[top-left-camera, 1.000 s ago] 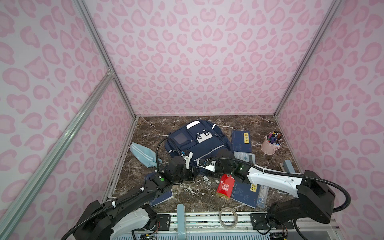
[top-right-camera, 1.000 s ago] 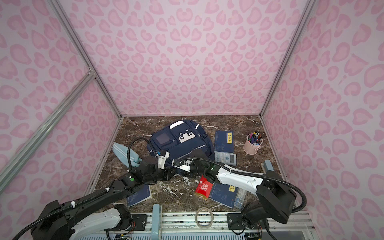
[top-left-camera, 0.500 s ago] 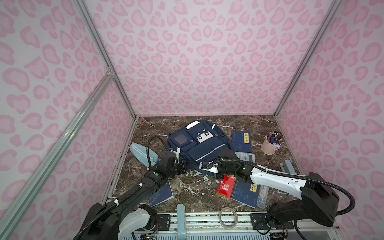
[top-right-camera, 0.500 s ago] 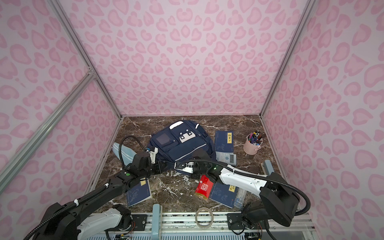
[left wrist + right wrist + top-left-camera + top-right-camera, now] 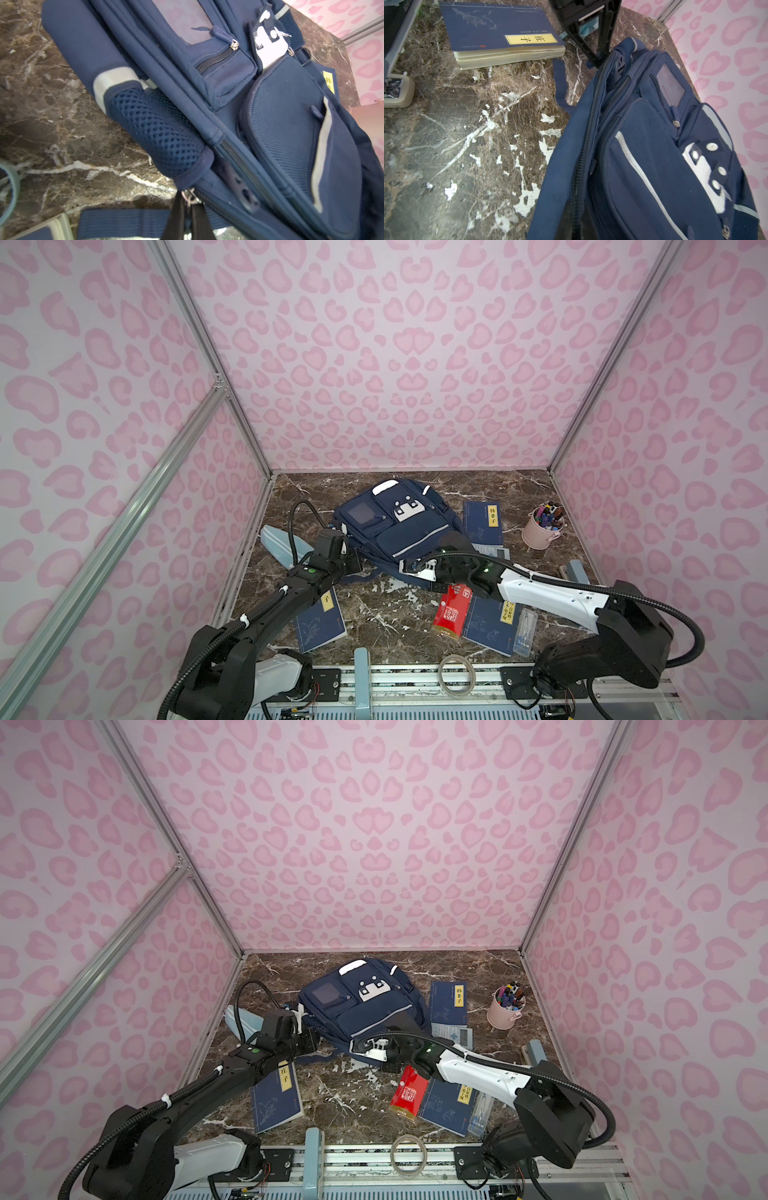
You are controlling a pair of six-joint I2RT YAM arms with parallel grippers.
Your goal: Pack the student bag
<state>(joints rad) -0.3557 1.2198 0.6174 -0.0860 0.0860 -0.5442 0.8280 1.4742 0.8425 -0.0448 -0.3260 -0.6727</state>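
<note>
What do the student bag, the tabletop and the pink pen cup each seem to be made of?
The student bag: woven navy fabric, matt, likely nylon or polyester; weave and mesh panels show. The tabletop: looks like veined brown marble, but white flaked patches suggest a printed film. The pen cup: smooth pink, plastic or painted metal; unclear.

Free: bare tabletop (image 5: pixel 386 614) in front of the student bag (image 5: pixel 399 526), between the near-left book (image 5: pixel 320 620) and the red box (image 5: pixel 451 610); also the back strip behind the bag. Obstructed: left edge, light-blue pouch (image 5: pixel 278 545); right side, far book (image 5: pixel 482 522), calculator (image 5: pixel 492 551), pink pen cup (image 5: pixel 538 535), near-right book (image 5: pixel 490 622) with clear case (image 5: pixel 525 630) beside it; front rail (image 5: pixel 407 676), tape roll (image 5: pixel 441 671)
</note>
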